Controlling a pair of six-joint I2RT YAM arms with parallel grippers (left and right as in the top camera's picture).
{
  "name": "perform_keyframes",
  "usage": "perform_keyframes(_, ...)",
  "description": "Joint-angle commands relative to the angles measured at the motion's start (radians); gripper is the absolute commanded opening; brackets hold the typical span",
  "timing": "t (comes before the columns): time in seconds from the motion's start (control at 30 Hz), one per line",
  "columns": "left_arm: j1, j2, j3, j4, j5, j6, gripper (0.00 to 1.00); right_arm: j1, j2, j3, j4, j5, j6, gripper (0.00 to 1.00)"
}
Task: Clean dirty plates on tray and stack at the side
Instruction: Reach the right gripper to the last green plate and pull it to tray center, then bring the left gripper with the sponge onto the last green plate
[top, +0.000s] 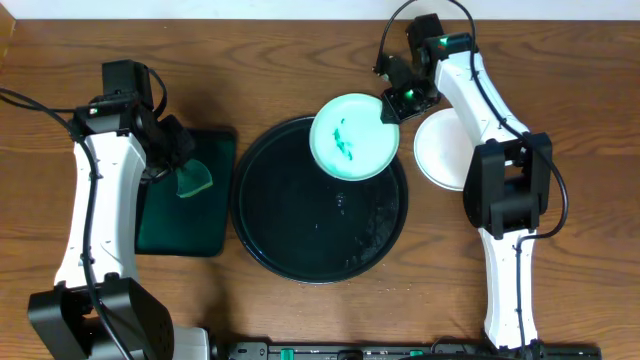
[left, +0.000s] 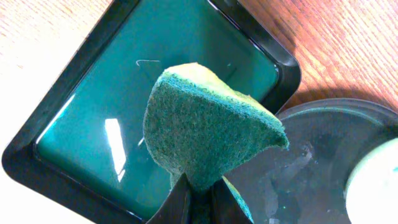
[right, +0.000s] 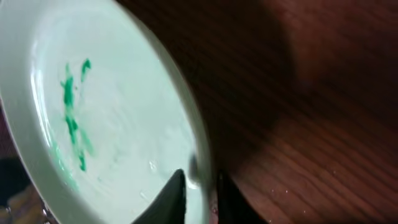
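My right gripper (top: 391, 108) is shut on the rim of a pale-mint plate (top: 353, 137) with a teal smear at its centre, held tilted above the far right part of the black round tray (top: 268, 236). The plate fills the left half of the right wrist view (right: 106, 112), its rim between my fingers (right: 200, 190). A white plate (top: 440, 150), possibly a stack, lies on the table right of the tray. My left gripper (top: 178, 160) is shut on a green sponge (top: 193, 181), seen close in the left wrist view (left: 205, 134), above the dark green rectangular tray (top: 190, 225).
The green rectangular tray (left: 93, 124) lies left of the black tray, whose wet surface (left: 323, 155) shows in the left wrist view. Bare wooden table surrounds both trays.
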Motion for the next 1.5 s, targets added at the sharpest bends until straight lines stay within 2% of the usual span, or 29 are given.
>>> perform_keyframes(0.0,-0.001,0.000,-0.005,0.001,0.002,0.013,0.07,0.015,-0.012,0.023,-0.011,-0.033,0.036,0.01)
perform_keyframes(0.17,-0.001,0.000,-0.005,-0.004,0.002,0.013,0.07,0.101,-0.051,0.034,-0.122,-0.033,0.137,0.01)
perform_keyframes(0.23,-0.002,0.000,-0.005,-0.004,0.002,0.013,0.07,0.162,-0.089,0.034,-0.186,0.018,0.294,0.01)
perform_keyframes(0.33,-0.002,0.000,-0.005,-0.016,0.002,0.013,0.07,0.224,-0.092,0.026,-0.241,0.114,0.443,0.01)
perform_keyframes(0.43,-0.002,0.000,-0.005,-0.024,0.002,0.013,0.07,0.278,-0.092,-0.053,-0.222,0.220,0.559,0.01)
perform_keyframes(0.53,-0.006,0.000,-0.005,-0.026,0.002,0.013,0.07,0.292,-0.092,-0.110,-0.190,0.223,0.537,0.02)
perform_keyframes(0.7,-0.045,0.000,-0.005,-0.026,0.003,0.013,0.07,0.286,-0.092,-0.127,-0.166,0.228,0.419,0.23)
perform_keyframes(0.8,-0.090,0.000,-0.005,-0.034,0.010,0.013,0.07,0.287,-0.092,-0.141,-0.130,0.225,0.384,0.24)
perform_keyframes(0.93,-0.165,0.002,-0.005,-0.029,0.013,-0.033,0.07,0.289,-0.090,-0.216,-0.050,0.225,0.383,0.20)
perform_keyframes(1.0,-0.208,0.011,-0.005,-0.019,0.013,-0.051,0.07,0.287,-0.090,-0.278,-0.014,0.224,0.383,0.03)
perform_keyframes(1.03,-0.218,0.016,-0.005,-0.018,0.013,-0.060,0.07,0.287,-0.090,-0.292,-0.006,0.218,0.383,0.01)
perform_keyframes(1.33,-0.386,0.140,-0.005,0.045,0.018,-0.162,0.07,0.283,-0.090,-0.348,0.071,0.199,0.434,0.01)
perform_keyframes(1.47,-0.486,0.247,-0.005,0.118,0.023,-0.201,0.07,0.278,-0.090,-0.349,0.069,0.198,0.434,0.01)
